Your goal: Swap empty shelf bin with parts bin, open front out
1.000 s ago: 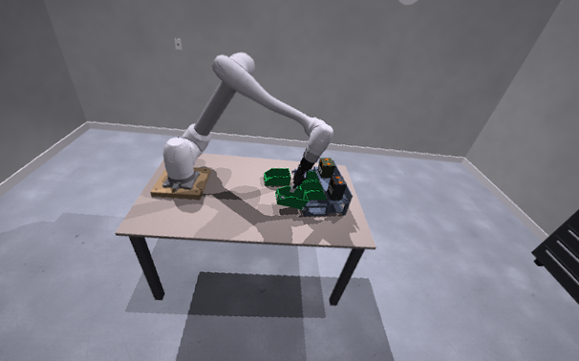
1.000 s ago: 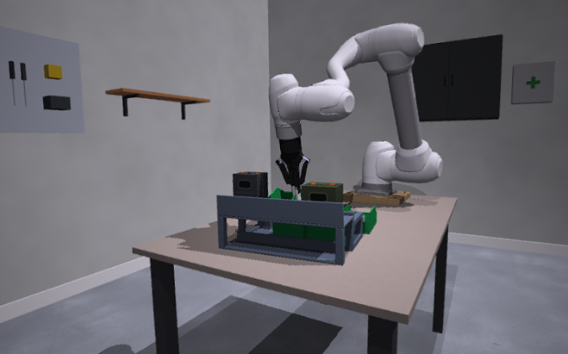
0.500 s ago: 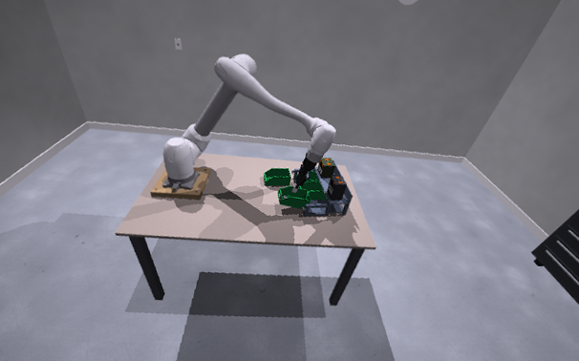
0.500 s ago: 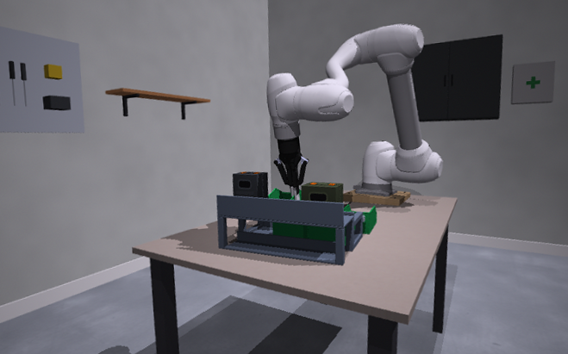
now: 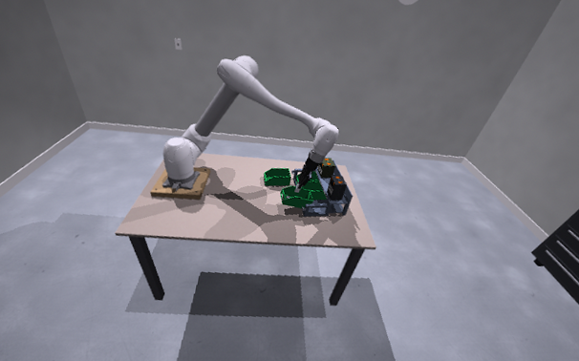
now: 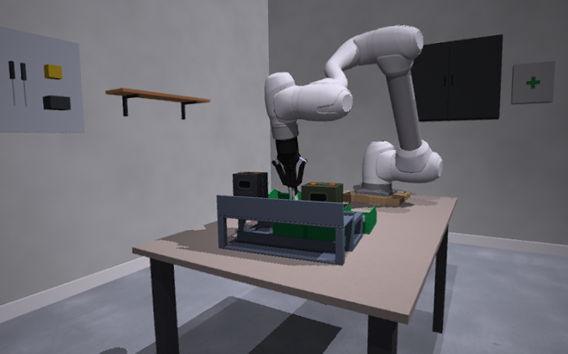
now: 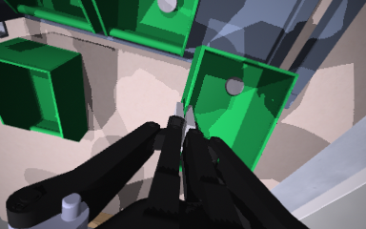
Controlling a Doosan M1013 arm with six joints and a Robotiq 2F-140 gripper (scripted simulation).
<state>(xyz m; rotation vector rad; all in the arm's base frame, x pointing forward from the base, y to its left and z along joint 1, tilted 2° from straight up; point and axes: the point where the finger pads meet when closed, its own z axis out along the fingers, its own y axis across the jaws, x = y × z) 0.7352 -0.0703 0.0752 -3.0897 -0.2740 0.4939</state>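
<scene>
My gripper (image 5: pixel 298 189) (image 6: pixel 293 195) (image 7: pixel 181 114) points down and is shut on the side wall of the bin with parts. That green bin (image 5: pixel 292 198) (image 7: pixel 224 119) is at the near end of the shelf in the top view; a grey round part (image 7: pixel 234 87) shows inside it. The blue-grey shelf (image 6: pixel 278 210) (image 7: pixel 233 33) has an open gap in front of the held bin. The empty green bin (image 5: pixel 276 178) (image 7: pixel 69 95) stands apart on the table (image 5: pixel 232 229). How deep the held bin reaches over the shelf lip is unclear.
Other green bins (image 6: pixel 288 229) (image 7: pixel 152 35) stand in the shelf beside the gap. A dark box (image 5: pixel 336 189) (image 6: pixel 249 186) and an olive box (image 5: pixel 326 168) (image 6: pixel 322 193) sit on top of the shelf, close to the gripper.
</scene>
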